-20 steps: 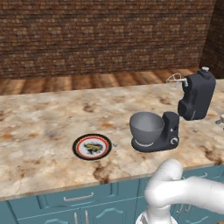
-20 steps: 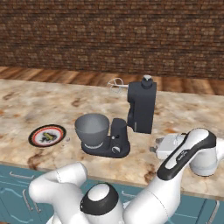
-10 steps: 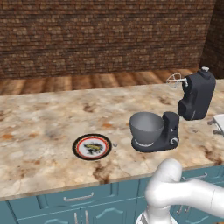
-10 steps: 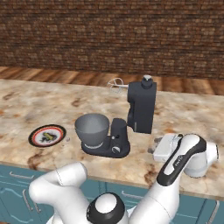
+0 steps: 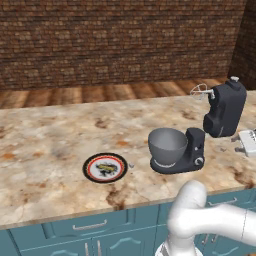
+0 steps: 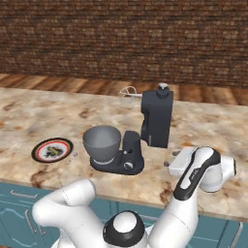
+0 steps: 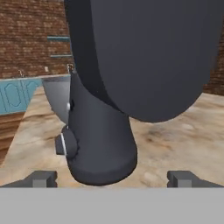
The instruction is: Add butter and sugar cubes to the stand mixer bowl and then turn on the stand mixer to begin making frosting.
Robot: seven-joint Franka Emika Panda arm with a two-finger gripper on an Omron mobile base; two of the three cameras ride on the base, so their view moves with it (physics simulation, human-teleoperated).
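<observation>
Your gripper (image 7: 112, 178) is spread wide and empty, low beside the stand mixer (image 6: 145, 131), looking at its pedestal and side knob (image 7: 65, 144). The stand mixer bowl (image 5: 167, 146) sits on the base, head tilted back. Looks like the switch-on step: you'd slide toward that knob next.

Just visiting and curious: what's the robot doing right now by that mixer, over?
Gripper open, empty, low on the counter, facing the stand mixer close up. Mixer head tilted back; stand mixer bowl looks empty. Nothing between gripper and mixer's knob.
</observation>
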